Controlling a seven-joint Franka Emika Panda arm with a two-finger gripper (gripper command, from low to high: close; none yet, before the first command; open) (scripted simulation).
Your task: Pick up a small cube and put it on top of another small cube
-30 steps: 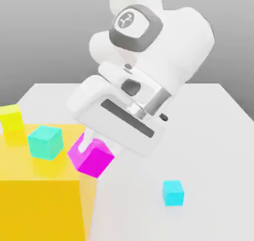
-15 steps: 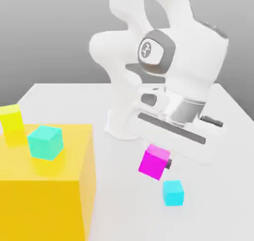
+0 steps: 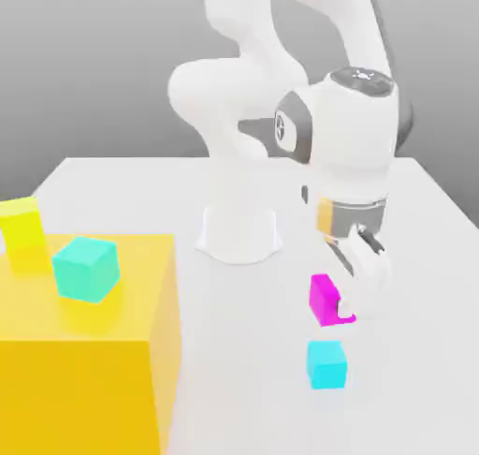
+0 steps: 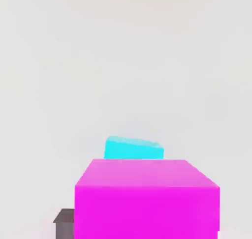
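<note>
The small magenta cube point(image 3: 325, 300) hangs in the air with my gripper point(image 3: 339, 303) shut on it, just above the cyan cube point(image 3: 326, 364) that rests on the white table. A gap separates the two cubes in the exterior view. In the hand view the magenta cube point(image 4: 146, 198) looms close, and part of the cyan cube point(image 4: 132, 148) peeks out past its far edge. A dark fingertip point(image 4: 64, 221) shows beside the magenta cube.
A big yellow box point(image 3: 84, 369) stands at the exterior view's left, carrying a teal cube point(image 3: 85, 268) and a yellow block point(image 3: 22, 231). The arm's white base point(image 3: 239, 230) sits behind the cubes on the white table point(image 3: 421, 369).
My gripper has swung with the magenta cube from beside the yellow box to the exterior view's right and now holds it over the cyan cube. The hand has turned to point downward.
</note>
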